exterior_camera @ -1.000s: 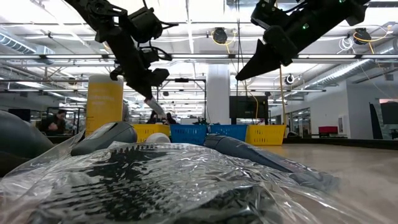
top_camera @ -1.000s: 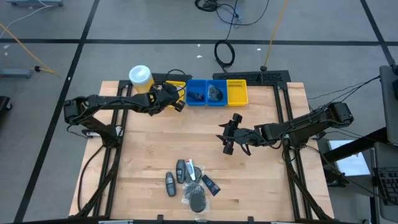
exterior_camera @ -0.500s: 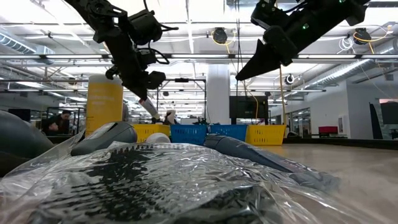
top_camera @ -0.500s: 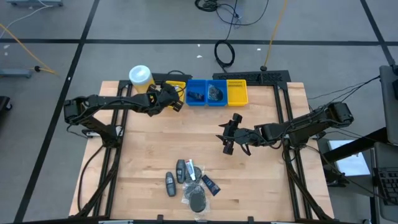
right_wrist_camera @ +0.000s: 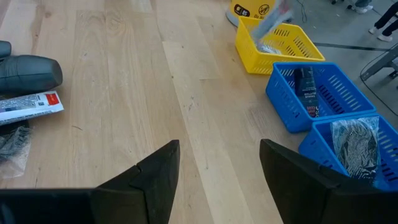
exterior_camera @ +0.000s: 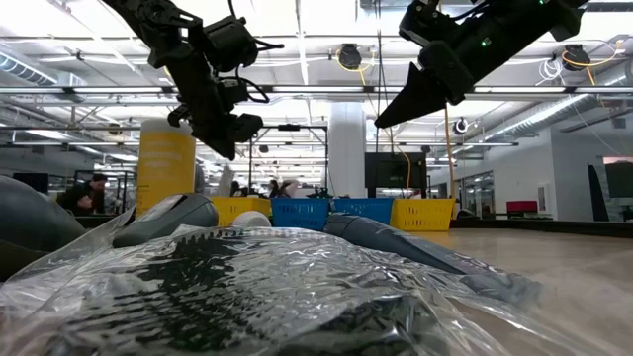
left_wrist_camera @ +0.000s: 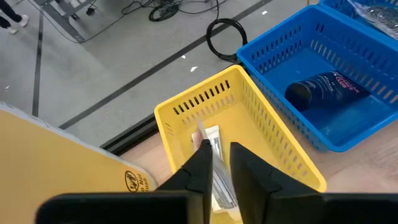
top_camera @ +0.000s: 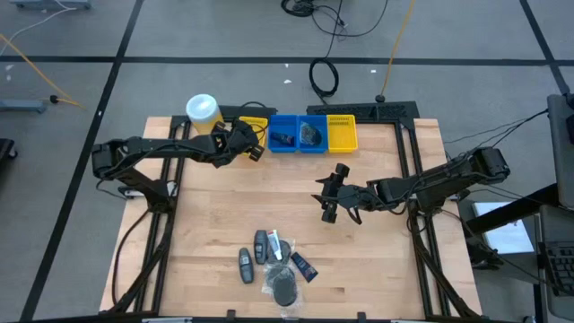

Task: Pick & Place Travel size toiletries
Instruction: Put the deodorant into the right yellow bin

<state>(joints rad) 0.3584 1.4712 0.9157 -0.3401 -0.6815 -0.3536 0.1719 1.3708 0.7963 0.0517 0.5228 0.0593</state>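
Note:
My left gripper hovers over the yellow bin at the far left, its fingers a narrow gap apart and holding nothing. A white tube shows inside that bin, past the fingers; in the right wrist view it is a blur above the bin. Loose toiletries lie near the front middle: dark grey bottles, a white tube, a dark sachet and a black puff in plastic. My right gripper hangs open above the table's middle right.
A tall yellow canister stands left of the bins. Two blue bins hold a dark bottle and a puff in plastic; another yellow bin ends the row. Bare wood lies between the bins and the pile.
My left gripper has let go of the white tube, which stuck out below its fingers a moment ago and has dropped away toward the yellow bin. The gripper stays over that bin. My right arm has kept still.

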